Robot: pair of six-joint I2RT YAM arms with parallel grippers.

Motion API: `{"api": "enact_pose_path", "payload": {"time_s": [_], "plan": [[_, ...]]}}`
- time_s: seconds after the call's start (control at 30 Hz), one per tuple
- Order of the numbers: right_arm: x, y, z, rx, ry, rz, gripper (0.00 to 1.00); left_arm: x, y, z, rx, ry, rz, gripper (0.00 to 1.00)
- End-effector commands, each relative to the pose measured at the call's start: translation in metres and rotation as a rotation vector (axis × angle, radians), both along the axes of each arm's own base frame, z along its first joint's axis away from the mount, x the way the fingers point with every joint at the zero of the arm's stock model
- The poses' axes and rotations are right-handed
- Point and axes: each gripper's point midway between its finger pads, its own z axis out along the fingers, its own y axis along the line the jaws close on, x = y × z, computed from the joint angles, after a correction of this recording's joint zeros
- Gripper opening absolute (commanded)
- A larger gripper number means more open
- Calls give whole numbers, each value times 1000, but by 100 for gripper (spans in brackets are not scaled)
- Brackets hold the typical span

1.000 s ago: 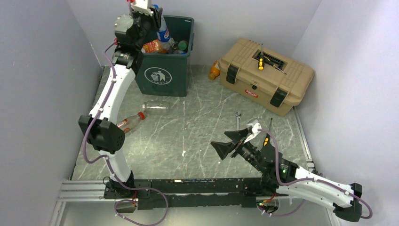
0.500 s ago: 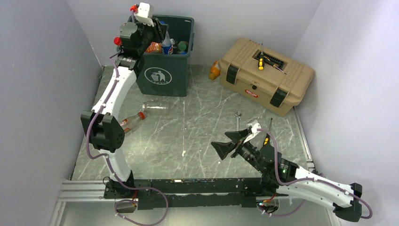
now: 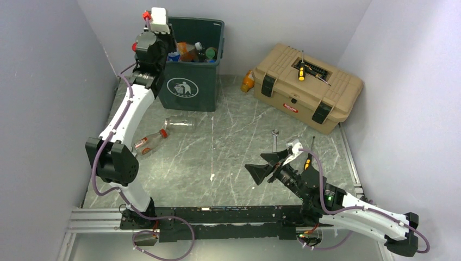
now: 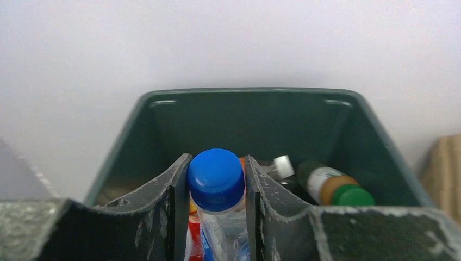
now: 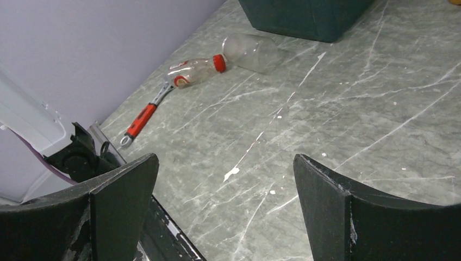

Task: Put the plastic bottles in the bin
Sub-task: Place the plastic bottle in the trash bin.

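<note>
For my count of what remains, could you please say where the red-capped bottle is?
Top view: the red-capped bottle lies on the table's left side, beside a clear bottle, in front of the bin.

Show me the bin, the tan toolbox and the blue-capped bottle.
bin point(image 3: 202, 89): top external view, front wall.
tan toolbox point(image 3: 282, 68): top external view, lid.
blue-capped bottle point(image 4: 216, 176): left wrist view, cap.

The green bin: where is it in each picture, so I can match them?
Top external: the bin stands upper left of centre, against the back wall.
Left wrist: its rim spans the middle, behind the blue-capped bottle held by the left gripper.
Right wrist: only its base shows, at the top edge.
Shared landmark: the clear bottle lying in front of it shows in the top external and right wrist views.
</note>
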Motion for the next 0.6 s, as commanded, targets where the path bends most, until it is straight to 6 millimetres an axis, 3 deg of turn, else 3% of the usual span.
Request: {"api": "enact_pose_path", "payload": {"time_s": [0.0,0.17,0.33,0.47,0.57], "plan": [[0,2,22,54,-21,0,99,-14,48,34,105,-63,209,0],[0,8,17,42,-7,14,99,-5,44,51,21,-152,114,0],[3,6,16,26,-5,-5,99,-7,38,98,-106,-342,12,0],[6,3,16,14,-20,-24,99,11,34,121,-83,-383,-2,0],[9,3,16,0,-34,-34,100,32,41,107,-107,-375,-1,0]]}}
